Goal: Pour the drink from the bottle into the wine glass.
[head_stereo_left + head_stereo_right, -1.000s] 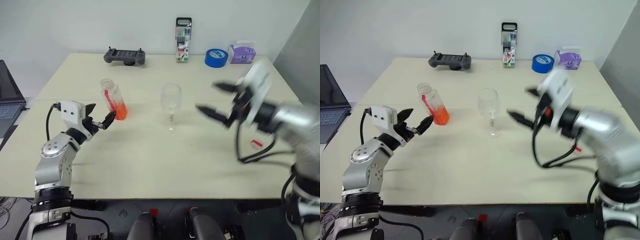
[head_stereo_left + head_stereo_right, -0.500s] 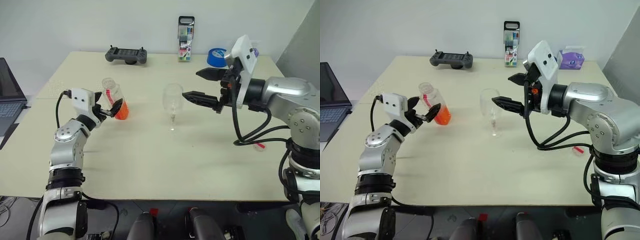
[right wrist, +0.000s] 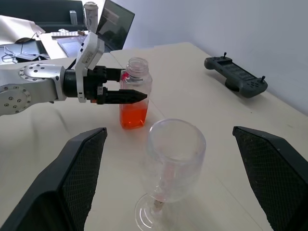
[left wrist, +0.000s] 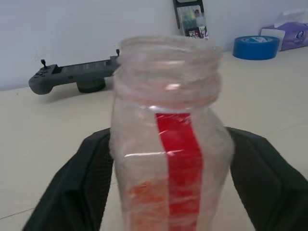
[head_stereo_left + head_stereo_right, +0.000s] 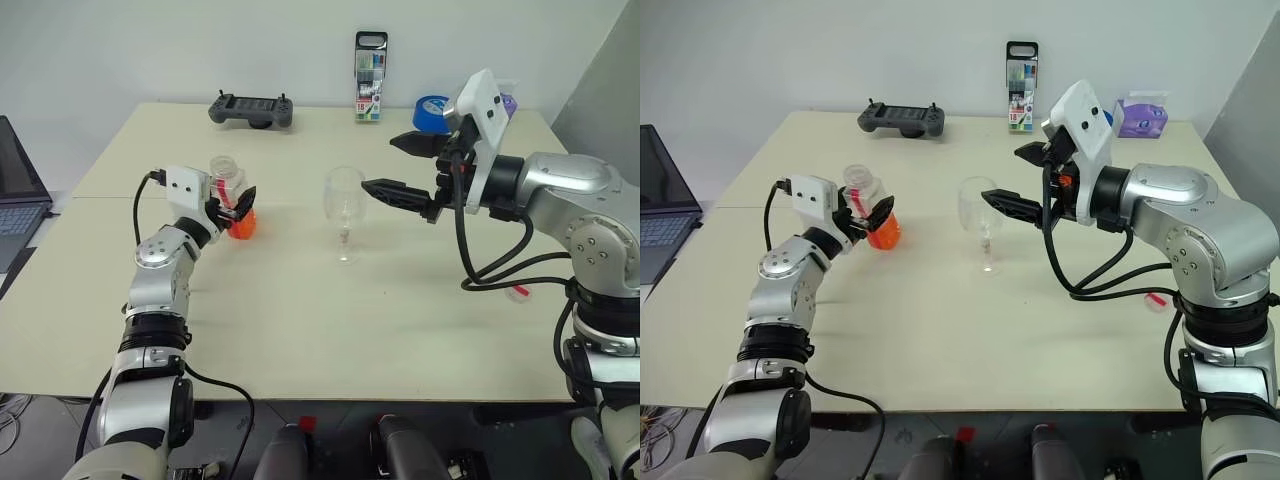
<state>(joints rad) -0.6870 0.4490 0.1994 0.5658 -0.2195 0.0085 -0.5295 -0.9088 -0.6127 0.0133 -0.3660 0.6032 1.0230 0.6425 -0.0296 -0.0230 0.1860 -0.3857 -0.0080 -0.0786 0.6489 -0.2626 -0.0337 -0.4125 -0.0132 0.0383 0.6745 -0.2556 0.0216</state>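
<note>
Bottle [image 5: 229, 196] stands upright on the table [image 5: 300, 310], left of centre, uncapped, drink [image 3: 133, 115] filling only its bottom part. Left gripper [image 5: 238, 203] has its fingers [image 4: 82, 187] on both sides of the bottle body, closed against it (looks like contact, bottle not lifted). Glass [image 5: 343, 209] stands upright mid-table, right of the bottle, apart from it. Right gripper [image 5: 398, 168] hovers just right of the glass bowl, jaws spread wide, holding nothing. Controller [image 5: 250, 110], marker pack [image 5: 371, 63], tape roll [image 5: 432, 112] along the far edge.
</note>
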